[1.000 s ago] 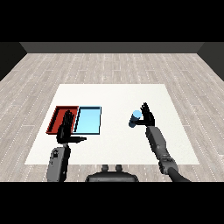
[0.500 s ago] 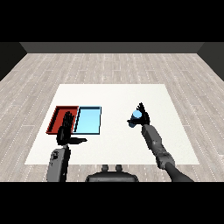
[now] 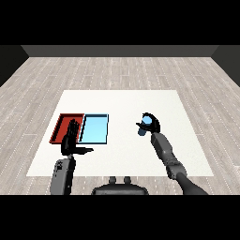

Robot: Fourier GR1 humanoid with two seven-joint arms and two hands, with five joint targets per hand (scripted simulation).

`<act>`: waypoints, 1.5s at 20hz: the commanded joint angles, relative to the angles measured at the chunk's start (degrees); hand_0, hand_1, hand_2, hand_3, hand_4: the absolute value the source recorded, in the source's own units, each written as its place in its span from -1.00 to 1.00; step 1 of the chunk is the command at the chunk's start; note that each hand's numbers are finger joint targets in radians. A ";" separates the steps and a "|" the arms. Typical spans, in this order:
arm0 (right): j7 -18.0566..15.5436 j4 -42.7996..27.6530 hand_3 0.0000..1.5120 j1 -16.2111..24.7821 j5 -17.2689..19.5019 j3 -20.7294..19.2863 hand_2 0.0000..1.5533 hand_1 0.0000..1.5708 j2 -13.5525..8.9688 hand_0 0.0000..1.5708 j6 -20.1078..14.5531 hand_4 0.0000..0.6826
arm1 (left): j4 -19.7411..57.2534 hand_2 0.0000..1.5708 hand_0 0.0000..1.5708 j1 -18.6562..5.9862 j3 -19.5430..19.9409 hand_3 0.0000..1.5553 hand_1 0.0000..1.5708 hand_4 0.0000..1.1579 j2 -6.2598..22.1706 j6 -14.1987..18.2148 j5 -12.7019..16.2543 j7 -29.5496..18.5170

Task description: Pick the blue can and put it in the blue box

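Now, line by line:

Right hand (image 3: 151,123): curled round the blue can (image 3: 146,125), fingers wrapped over its top and side; a second ago spread beside the can, so closed onto it since then.

Blue can: right of the trays, well apart from the blue box (image 3: 95,129); upright as before; hard to tell whether lifted off the surface (image 3: 126,103) or touching it.

Left hand (image 3: 71,138): fingers straight and relaxed, thumb out to the side, holding nothing; placed over the near edge of the red box (image 3: 63,127), much as in the earlier views.

Blue box: beside the red box on its right, nothing inside.

Change: grasp made, can taken into the right hand, still upright.

Meaning for the task: picking step apparently done or nearly so; carrying step not yet begun.

Next move, as a judgement: leftward travel across the bare surface to above the blue box, then release there.

Risk: can possibly sliding in the hand on the way; the red box close by as a wrong target.
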 commanded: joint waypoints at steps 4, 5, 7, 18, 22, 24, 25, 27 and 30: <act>1.46 -0.15 0.92 -2.09 1.77 1.78 0.91 0.95 -0.09 0.95 -2.92 0.75 | 4.75 -1.00 -1.00 -2.05 1.88 -1.00 -1.00 -1.00 0.79 -1.91 1.43 -3.48; 3.78 -1.64 0.92 -2.28 2.12 2.57 0.91 0.93 1.12 0.93 -4.92 0.75 | 1.32 -1.00 -1.00 -1.19 2.00 -1.00 -1.00 -1.00 1.24 -0.80 1.57 0.27; 6.06 -4.59 0.90 0.53 3.31 4.60 0.89 0.91 0.56 0.91 -4.11 0.75 | 2.35 -1.00 -1.00 -2.56 -1.09 -1.00 -1.00 -1.00 -1.22 1.56 -1.96 -1.20; 11.44 -27.45 0.90 2.58 5.38 11.59 0.87 0.79 4.34 0.79 -5.91 0.84 | 3.64 -1.00 -1.00 -4.34 -2.53 -1.00 -1.00 -1.00 -0.99 -1.94 0.50 2.39; 15.14 -36.12 0.89 5.80 5.74 14.14 0.87 0.87 6.08 0.87 -6.56 0.86 | 1.27 -1.00 -1.00 -1.72 -5.17 -1.00 -1.00 -1.00 -2.85 -1.21 0.15 5.01; 18.36 -44.68 0.89 11.62 5.59 17.68 0.87 0.87 6.31 0.87 -7.73 0.86 | 1.48 -1.00 -1.00 -1.93 -5.32 -1.00 -1.00 -1.00 -3.07 -0.95 -0.03 5.00; 19.75 -48.64 0.89 14.43 5.62 19.38 0.87 0.87 6.33 0.87 -8.34 0.86 | 1.59 -1.00 -1.00 -2.03 -5.40 -1.00 -1.00 -1.00 -3.17 -0.83 -0.12 4.97; 17.56 -49.64 0.89 18.56 5.86 21.14 0.87 0.87 6.34 0.87 -7.42 0.86 | 1.95 -1.00 -1.00 -0.77 -6.17 -1.00 -1.00 -1.00 -3.43 -1.80 0.90 4.22; 26.09 -59.43 0.90 19.39 6.29 22.38 0.88 0.90 6.34 0.90 -8.32 0.85 | 3.23 -1.00 -1.00 -4.16 -11.11 -1.00 -1.00 -1.00 -3.45 3.01 2.06 7.08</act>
